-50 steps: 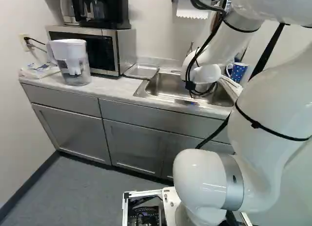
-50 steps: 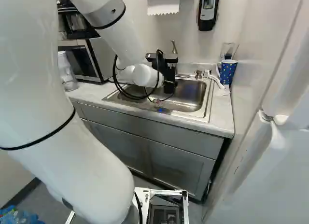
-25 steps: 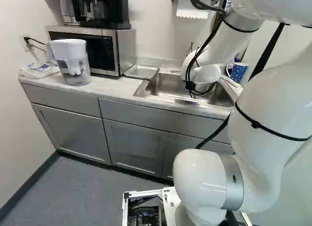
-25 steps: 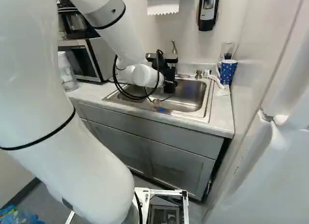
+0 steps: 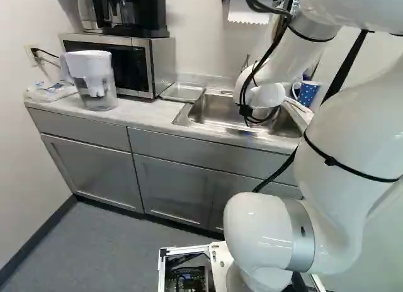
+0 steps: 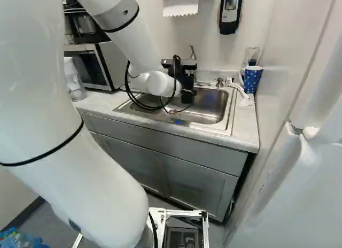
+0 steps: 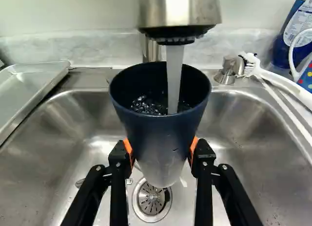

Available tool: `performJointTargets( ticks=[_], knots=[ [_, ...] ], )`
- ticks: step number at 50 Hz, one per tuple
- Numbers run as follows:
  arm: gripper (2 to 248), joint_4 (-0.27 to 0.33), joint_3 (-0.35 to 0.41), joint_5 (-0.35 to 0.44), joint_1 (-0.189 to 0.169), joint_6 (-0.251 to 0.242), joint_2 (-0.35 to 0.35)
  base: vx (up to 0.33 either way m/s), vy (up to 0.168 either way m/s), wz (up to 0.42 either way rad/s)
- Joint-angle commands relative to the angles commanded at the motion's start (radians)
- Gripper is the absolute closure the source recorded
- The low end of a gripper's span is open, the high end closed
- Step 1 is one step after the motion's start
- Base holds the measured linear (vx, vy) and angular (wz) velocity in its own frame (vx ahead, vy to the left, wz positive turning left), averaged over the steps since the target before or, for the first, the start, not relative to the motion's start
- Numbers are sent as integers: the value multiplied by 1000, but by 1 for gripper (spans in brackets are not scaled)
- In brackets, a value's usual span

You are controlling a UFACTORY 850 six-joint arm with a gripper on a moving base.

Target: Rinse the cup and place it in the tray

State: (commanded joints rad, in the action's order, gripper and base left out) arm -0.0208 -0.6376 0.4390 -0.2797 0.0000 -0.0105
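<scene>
Under faucet [image 7: 202, 11], claw [image 6: 188, 92] grips cup [image 7: 158, 138]; bottle [image 7: 281, 53] bears label [image 7: 298, 24].

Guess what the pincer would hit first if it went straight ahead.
Probably the sink's back wall, though the cup in the pincer might bump the faucet first; depth is unclear.

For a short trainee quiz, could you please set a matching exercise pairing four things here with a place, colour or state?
1. Cup
2. Metal tray
3. Pitcher
4. Mug

A. Between microwave and sink
B. Blue with dots
C. Between the fingers, under running water
D. In front of the microwave

1-C, 2-A, 3-D, 4-B
</scene>
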Motion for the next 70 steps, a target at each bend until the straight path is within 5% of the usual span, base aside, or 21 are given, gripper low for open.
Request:
performJointTargets(
  ticks=[70],
  knots=[
    [126, 0, 0, 0, 0, 0, 0, 0, 0, 0]
  ],
)
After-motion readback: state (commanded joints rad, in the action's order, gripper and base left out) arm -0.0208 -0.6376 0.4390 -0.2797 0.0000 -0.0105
